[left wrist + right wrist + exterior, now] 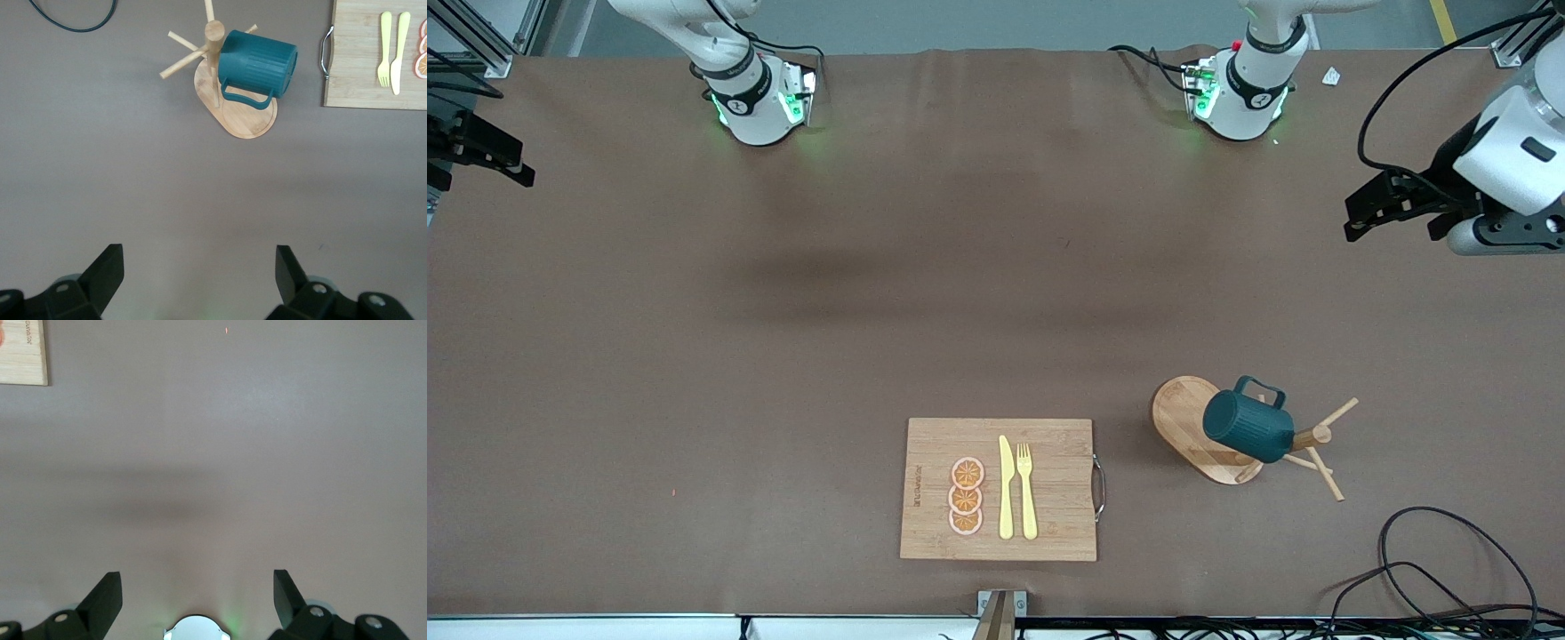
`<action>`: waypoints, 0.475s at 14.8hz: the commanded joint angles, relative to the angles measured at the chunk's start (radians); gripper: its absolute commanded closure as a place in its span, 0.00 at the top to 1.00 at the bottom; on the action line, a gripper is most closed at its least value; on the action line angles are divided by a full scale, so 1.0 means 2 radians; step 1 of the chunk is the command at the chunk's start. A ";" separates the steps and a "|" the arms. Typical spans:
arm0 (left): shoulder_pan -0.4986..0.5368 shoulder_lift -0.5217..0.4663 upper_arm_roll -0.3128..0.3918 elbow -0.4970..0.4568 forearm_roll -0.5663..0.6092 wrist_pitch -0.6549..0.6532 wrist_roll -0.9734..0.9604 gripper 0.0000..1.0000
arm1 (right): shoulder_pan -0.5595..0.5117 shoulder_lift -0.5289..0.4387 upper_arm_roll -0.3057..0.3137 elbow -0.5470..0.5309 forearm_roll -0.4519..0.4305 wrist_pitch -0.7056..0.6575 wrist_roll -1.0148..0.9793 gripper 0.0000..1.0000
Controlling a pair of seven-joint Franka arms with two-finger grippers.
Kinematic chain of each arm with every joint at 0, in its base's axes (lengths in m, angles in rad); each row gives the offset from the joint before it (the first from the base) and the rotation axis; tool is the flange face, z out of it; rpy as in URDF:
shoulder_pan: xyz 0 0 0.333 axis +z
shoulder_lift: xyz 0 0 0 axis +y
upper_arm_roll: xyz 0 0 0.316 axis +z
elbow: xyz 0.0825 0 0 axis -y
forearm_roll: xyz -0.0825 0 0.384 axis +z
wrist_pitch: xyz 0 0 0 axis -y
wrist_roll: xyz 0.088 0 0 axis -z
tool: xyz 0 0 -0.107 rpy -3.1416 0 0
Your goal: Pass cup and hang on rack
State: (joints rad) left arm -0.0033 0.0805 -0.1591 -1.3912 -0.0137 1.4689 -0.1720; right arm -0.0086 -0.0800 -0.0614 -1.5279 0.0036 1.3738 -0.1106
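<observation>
left claw (197,280) open | right claw (197,600) open | cup (1248,426) on rack (1183,418)

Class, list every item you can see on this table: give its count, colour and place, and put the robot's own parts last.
cup: 1, dark teal, hanging on the rack.
rack: 1, light wood, toward the left arm's end of the table.
cutting board: 1, bamboo, beside the rack, nearer the front camera.
knife: 1, yellow, on the board.
fork: 1, yellow, beside the knife.
orange slices: 3, orange, on the board.
cables: black, at the table edge.
left gripper: 1, black, open, over bare table.
right gripper: 1, black, open, over bare table.
</observation>
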 commanded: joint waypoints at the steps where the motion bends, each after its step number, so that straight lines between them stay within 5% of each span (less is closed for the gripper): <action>1: 0.002 -0.020 0.004 -0.023 0.000 -0.004 0.012 1.00 | -0.003 -0.006 -0.001 -0.005 0.010 0.001 -0.006 1.00; 4: 0.005 -0.049 0.014 -0.073 -0.011 0.023 0.017 1.00 | -0.002 -0.006 -0.002 -0.005 0.010 0.001 -0.007 1.00; 7: 0.011 -0.049 0.014 -0.071 -0.009 0.027 0.025 1.00 | -0.002 -0.006 -0.002 -0.005 0.010 0.000 -0.008 1.00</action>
State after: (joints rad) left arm 0.0099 0.0189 -0.1357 -1.4960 -0.0217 1.4994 -0.1456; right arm -0.0086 -0.0800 -0.0637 -1.5279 0.0129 1.3738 -0.1107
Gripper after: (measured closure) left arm 0.000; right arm 0.000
